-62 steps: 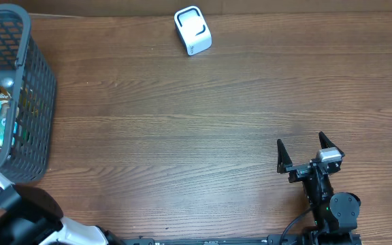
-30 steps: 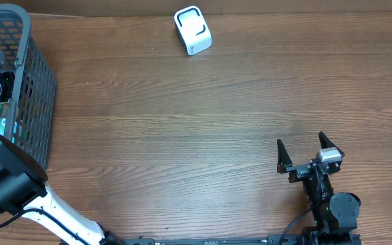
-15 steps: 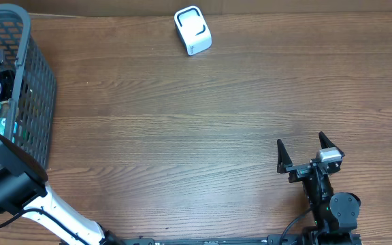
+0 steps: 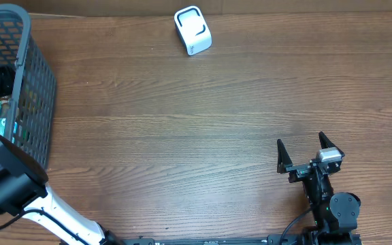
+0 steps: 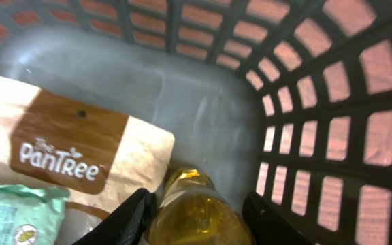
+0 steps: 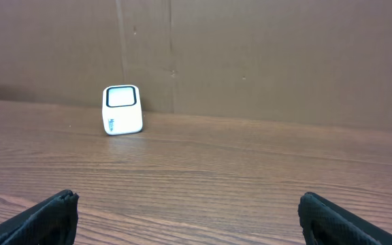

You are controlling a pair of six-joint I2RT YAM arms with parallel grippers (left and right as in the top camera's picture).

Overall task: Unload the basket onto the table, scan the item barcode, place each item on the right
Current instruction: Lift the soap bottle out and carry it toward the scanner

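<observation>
You've got the wooden tabletop (image 4: 182,136) in view, and the biggest thing on it is the grey mesh basket (image 4: 38,82), sitting at the left edge by the far corner. Your left arm reaches down inside that basket. Your right gripper (image 4: 301,140) hovers near the near edge, toward the right side, jaws spread wide with nothing between them.

Inside the basket, the wrist camera shows a brown paper bag (image 5: 67,143) marked "The PanTree" lying flat on the floor of the basket. The white scanner (image 4: 192,30) stands alone by the far edge of the tabletop, around its middle, well apart from both arms.

The item itself, shiny and yellow, sits in the corner of the basket, touching the brown bag's edge. Your left gripper (image 5: 197,204) has a finger on each side of it, and both fingers look pressed against its sides. A pale green packet (image 5: 12,211) lies on top of the bag, left of the shiny item.
</observation>
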